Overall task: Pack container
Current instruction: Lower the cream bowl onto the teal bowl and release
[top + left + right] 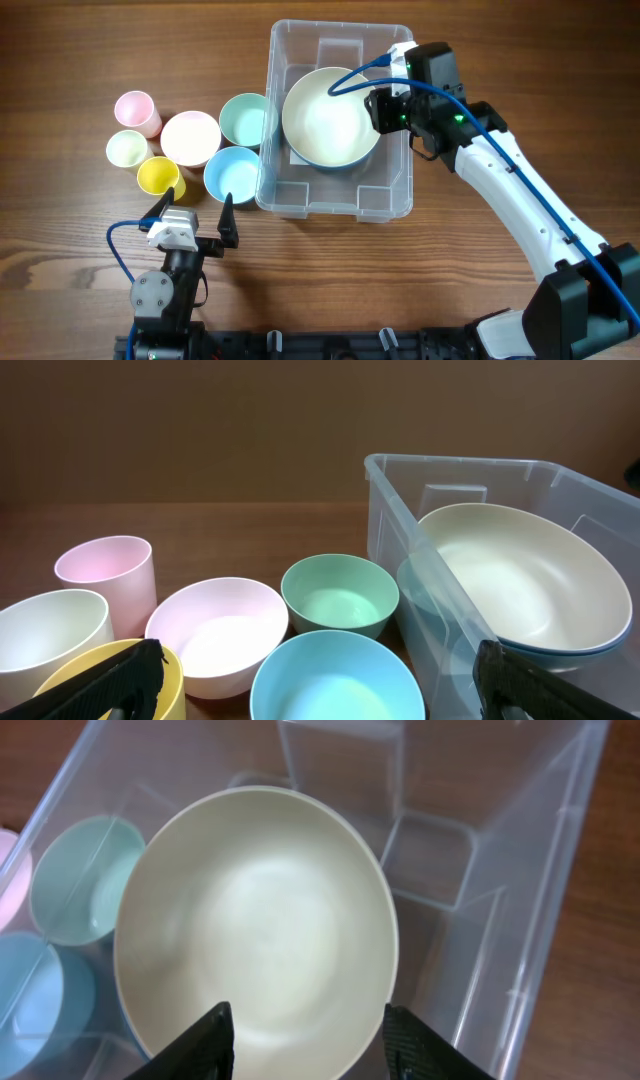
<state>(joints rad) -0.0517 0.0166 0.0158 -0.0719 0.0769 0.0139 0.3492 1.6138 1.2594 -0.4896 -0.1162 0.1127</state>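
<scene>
The clear plastic container (385,200) stands at the table's middle back. It also shows in the left wrist view (400,510) and the right wrist view (500,870). A large cream bowl (330,115) lies inside it, nested on a blue bowl whose rim (560,650) just shows. My right gripper (385,108) is open above the cream bowl's (250,920) right rim, one finger over the bowl, one outside it (310,1040). My left gripper (195,215) is open and empty near the front edge (320,695).
Left of the container stand a green bowl (245,120), a light blue bowl (232,174), a pink bowl (190,138), a pink cup (137,112), a cream cup (127,149) and a yellow cup (160,176). The left fingers flank the yellow cup and light blue bowl (335,680).
</scene>
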